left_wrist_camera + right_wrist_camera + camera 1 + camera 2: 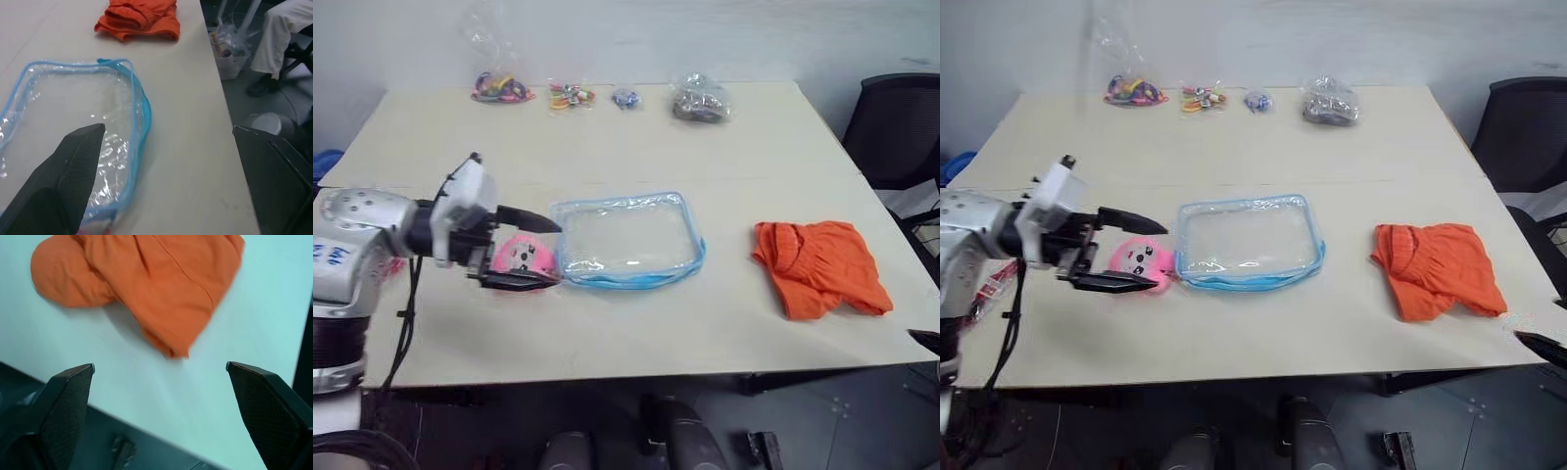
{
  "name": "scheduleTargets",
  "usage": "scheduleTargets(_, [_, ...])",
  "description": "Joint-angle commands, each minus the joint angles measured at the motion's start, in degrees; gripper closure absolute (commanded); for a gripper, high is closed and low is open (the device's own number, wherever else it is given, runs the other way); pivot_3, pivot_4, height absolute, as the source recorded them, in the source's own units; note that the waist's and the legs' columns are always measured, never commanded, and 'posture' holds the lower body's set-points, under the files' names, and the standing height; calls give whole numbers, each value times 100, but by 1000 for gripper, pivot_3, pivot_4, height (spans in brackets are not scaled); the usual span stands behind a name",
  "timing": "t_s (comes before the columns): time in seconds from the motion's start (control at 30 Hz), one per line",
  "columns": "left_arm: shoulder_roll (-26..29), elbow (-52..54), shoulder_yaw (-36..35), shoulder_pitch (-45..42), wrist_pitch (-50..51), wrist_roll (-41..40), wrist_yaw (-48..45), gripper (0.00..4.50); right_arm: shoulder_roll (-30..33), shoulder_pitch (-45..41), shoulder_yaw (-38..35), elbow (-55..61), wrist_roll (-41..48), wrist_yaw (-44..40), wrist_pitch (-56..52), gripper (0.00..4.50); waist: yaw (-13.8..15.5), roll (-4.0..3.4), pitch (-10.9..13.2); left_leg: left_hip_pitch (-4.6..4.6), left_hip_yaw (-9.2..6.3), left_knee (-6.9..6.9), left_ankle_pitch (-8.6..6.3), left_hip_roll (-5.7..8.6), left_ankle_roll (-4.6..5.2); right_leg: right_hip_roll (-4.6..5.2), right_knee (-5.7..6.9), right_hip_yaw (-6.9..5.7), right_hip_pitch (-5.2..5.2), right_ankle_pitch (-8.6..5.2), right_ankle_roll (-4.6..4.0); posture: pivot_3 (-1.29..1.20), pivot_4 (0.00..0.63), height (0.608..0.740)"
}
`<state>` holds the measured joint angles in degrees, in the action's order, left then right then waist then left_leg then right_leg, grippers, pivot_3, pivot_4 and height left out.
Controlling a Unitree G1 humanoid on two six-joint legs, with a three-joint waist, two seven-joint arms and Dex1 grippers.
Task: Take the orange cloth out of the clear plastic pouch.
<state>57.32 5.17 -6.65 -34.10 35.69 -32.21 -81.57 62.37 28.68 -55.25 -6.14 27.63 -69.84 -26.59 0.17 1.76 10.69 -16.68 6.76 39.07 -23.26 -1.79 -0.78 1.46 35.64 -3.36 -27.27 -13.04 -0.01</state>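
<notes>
On the right half of the surface (636, 333), the orange cloth (819, 266) lies crumpled in the open, fully outside the clear pouch (626, 240) and well apart from it. The pouch sits flat near the middle, appears empty, its long axis running left to right.

The left end effector (527, 253) hovers at the pouch's left edge, pointing rightward along that axis, fingers spread wide and holding nothing; a pink plush toy (522, 257) lies between them, just beside the pouch.

The right end effector (159, 396) is also spread wide and empty, with the cloth ahead of its fingertips, not touching.

Judgement: the cloth lies far across the pouch from the left arm and much nearer the right, so any further handling of it falls to the right. The removal itself looks complete.
</notes>
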Motion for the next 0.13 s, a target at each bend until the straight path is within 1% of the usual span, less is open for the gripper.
scheduleTargets(0.03, [194,-190,-189,-109,-21,-183,-236,61,-52,410,-977,-97,304,-623,-481,0,-5,-1,-1,0,0,0,-2,1,4,1,-2,0,1,-1,2,0,150,740])
scheduleTargets(0.13, [170,-419,19,-231,-234,60,-175,61,-182,456,-1195,110,447,-626,-719,0,-23,1,0,0,0,-1,-4,-1,5,0,-1,1,2,-3,6,0,150,740])
